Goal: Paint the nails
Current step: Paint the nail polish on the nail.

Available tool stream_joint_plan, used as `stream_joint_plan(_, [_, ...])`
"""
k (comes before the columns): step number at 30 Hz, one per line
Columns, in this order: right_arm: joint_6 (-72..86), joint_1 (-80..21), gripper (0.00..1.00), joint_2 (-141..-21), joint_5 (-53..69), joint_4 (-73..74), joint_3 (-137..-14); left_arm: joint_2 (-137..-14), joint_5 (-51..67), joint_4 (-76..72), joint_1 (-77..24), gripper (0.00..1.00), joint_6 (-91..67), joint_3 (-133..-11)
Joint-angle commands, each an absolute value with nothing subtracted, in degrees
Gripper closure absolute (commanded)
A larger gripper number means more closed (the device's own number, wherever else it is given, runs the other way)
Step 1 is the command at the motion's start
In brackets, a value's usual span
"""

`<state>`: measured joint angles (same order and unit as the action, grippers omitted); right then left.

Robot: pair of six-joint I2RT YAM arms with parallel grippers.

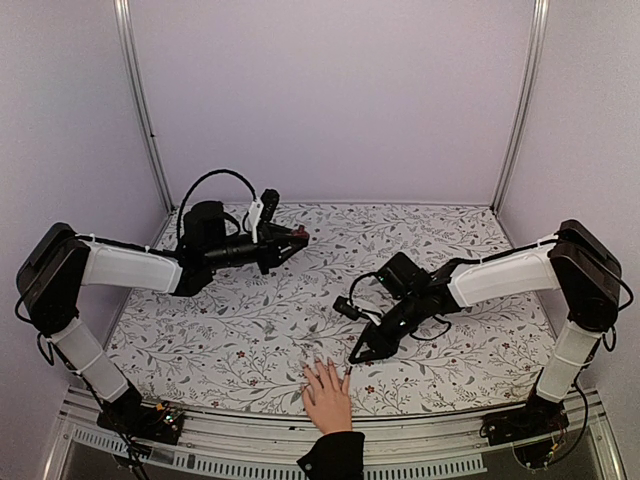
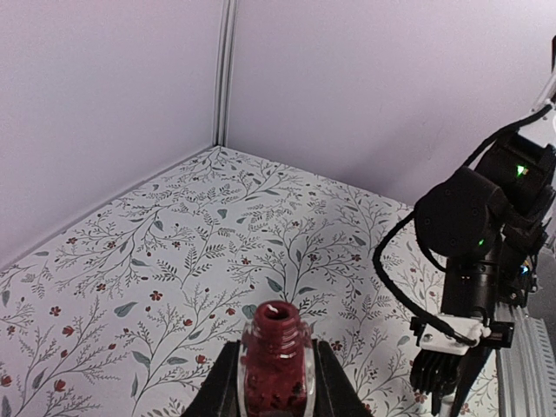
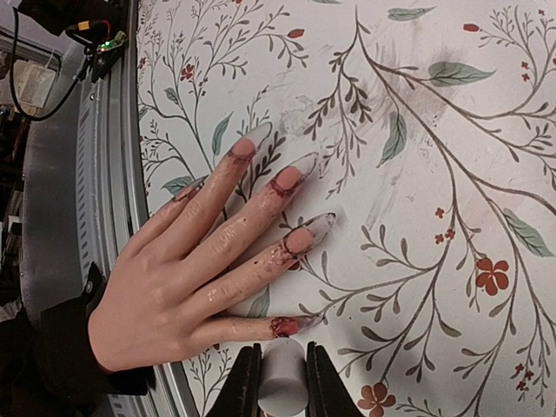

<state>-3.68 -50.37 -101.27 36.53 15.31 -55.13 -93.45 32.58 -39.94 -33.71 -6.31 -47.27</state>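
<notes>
A light-skinned hand (image 1: 327,395) with a black cuff (image 1: 335,455) lies flat at the table's near edge. In the right wrist view the hand (image 3: 174,278) shows long pale nails (image 3: 320,224) with dark-red smears at their bases. My right gripper (image 3: 281,349) is shut on a white cap (image 3: 282,382), right beside the lowest finger's red-daubed nail (image 3: 300,325). It also shows in the top view (image 1: 358,352), just right of the fingertips. My left gripper (image 2: 276,347) is shut on an open dark-red bottle (image 2: 276,365) and holds it above the middle of the table (image 1: 295,237).
A floral cloth (image 1: 300,300) covers the table. Pale walls with metal posts (image 1: 145,110) close in the back and sides. A metal rail (image 3: 78,174) runs along the near edge behind the hand. The right arm (image 2: 478,252) shows in the left wrist view.
</notes>
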Motion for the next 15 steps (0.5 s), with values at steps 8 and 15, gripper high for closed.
stream_joint_plan(8, [-3.6, -50.8, 1.00, -102.4, 34.8, 15.9, -56.8, -92.9, 32.9, -41.7, -33.0, 1.00, -6.5, -46.8])
stream_joint_plan(15, [-3.2, -50.8, 1.00, -102.1, 34.4, 14.9, -57.2, -92.6, 32.7, -41.7, -33.0, 1.00, -6.6, -46.6])
